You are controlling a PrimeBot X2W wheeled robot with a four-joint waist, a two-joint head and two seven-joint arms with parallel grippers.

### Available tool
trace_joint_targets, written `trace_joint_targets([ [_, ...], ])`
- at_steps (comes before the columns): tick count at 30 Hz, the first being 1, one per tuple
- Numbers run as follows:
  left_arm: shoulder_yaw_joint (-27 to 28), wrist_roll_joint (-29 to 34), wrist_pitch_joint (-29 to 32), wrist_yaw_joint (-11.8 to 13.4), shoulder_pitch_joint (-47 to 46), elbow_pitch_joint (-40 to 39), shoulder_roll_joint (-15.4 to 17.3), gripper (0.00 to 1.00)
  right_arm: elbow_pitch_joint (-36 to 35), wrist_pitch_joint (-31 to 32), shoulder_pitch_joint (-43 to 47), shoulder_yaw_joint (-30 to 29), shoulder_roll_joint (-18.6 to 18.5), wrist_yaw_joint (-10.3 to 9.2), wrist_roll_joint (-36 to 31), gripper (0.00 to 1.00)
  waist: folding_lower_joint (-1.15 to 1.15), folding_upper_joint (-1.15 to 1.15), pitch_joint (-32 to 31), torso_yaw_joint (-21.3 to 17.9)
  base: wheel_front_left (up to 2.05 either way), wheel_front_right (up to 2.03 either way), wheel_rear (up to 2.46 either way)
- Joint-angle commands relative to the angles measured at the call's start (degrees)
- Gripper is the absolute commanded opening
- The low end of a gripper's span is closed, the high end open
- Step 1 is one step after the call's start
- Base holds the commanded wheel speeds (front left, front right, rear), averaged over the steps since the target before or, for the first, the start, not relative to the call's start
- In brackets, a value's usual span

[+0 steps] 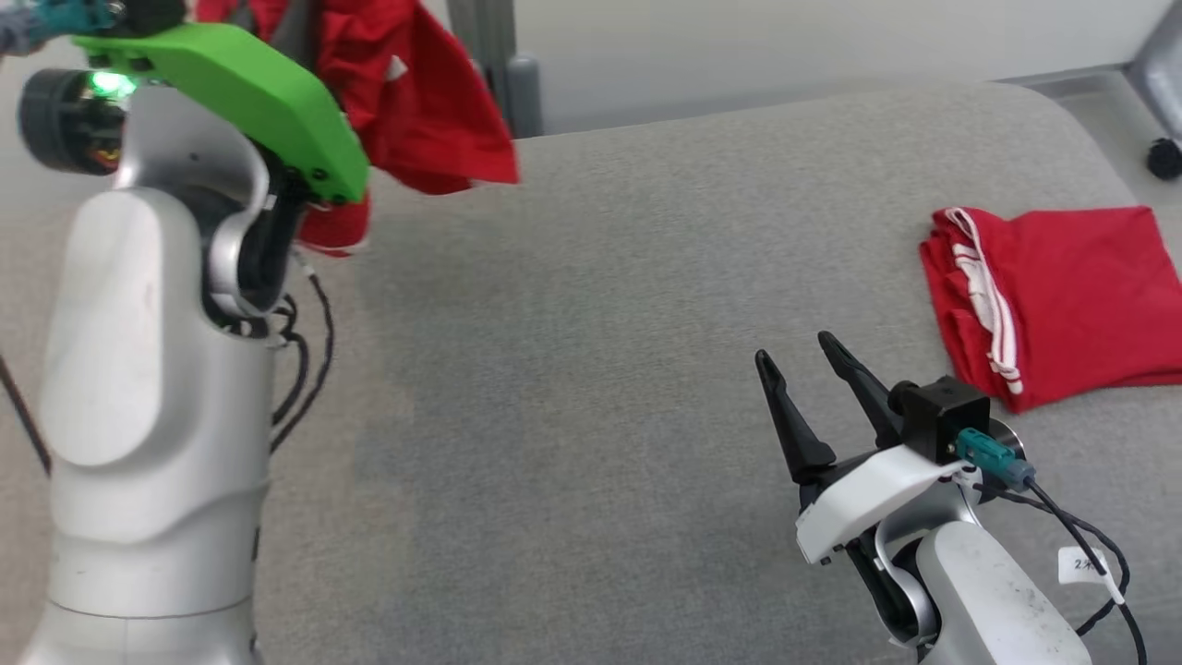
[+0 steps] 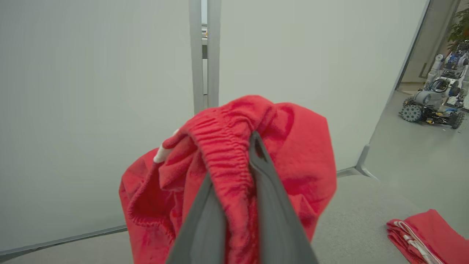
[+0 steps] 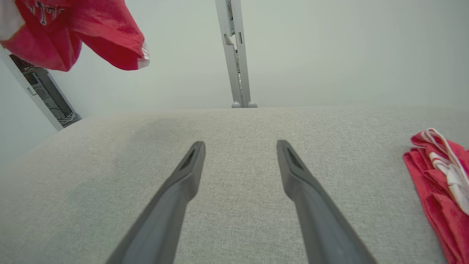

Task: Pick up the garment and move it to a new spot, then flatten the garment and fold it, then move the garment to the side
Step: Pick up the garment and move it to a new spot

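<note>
At the upper left of the head view, the left gripper (image 2: 234, 146) pinches the red garment (image 1: 416, 111) by its waistband, clear of the grey surface (image 1: 600, 323); the right gripper (image 1: 793, 347) stands spread at lower right.

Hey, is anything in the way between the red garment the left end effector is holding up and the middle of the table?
Nothing visible. The garment hangs from the shut left end effector over the table's far left. The folded garment at the right edge and the open right end effector at the near right are both off that path.
</note>
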Motion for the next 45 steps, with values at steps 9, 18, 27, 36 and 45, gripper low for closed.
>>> trace_joint_targets([
  [9, -8.58, -2.62, -1.82, -0.57, 4.62, -2.54, -3.45, 0.00, 0.17, -1.62, 0.06, -1.18, 0.53, -0.08, 0.40, 1.00, 0.00, 0.00, 3.85, -15.03, 0.00, 0.00, 0.00],
  [18, -13.89, -0.05, -6.07, 0.48, 15.21, 8.03, -2.75, 0.00, 0.60, -3.16, 0.78, -2.73, 1.61, -0.08, 0.65, 1.00, 0.00, 0.00, 8.05, -16.80, 0.00, 0.00, 0.00],
  [27, -15.65, -0.87, -13.74, 0.43, 20.08, 15.16, -3.31, 1.00, 0.98, -3.42, 0.53, -5.07, 1.10, -0.08, 0.03, 1.00, 0.00, 0.00, 6.25, -10.32, 0.00, 0.00, 0.00],
  [36, -10.66, -2.39, -26.80, 1.85, 24.60, 7.44, -0.73, 1.00, -0.12, -2.46, 2.38, -8.60, -0.01, -0.08, -0.81, 1.00, 0.00, 0.00, 0.99, -5.21, 0.00, 0.00, 0.00],
  [45, -2.81, -4.57, -35.31, 4.20, 34.65, -1.22, 3.82, 1.00, -1.96, -1.10, 5.32, -11.55, -0.65, -0.08, -1.84, 1.00, 0.00, 0.00, -2.39, -2.19, 0.00, 0.00, 0.00],
])
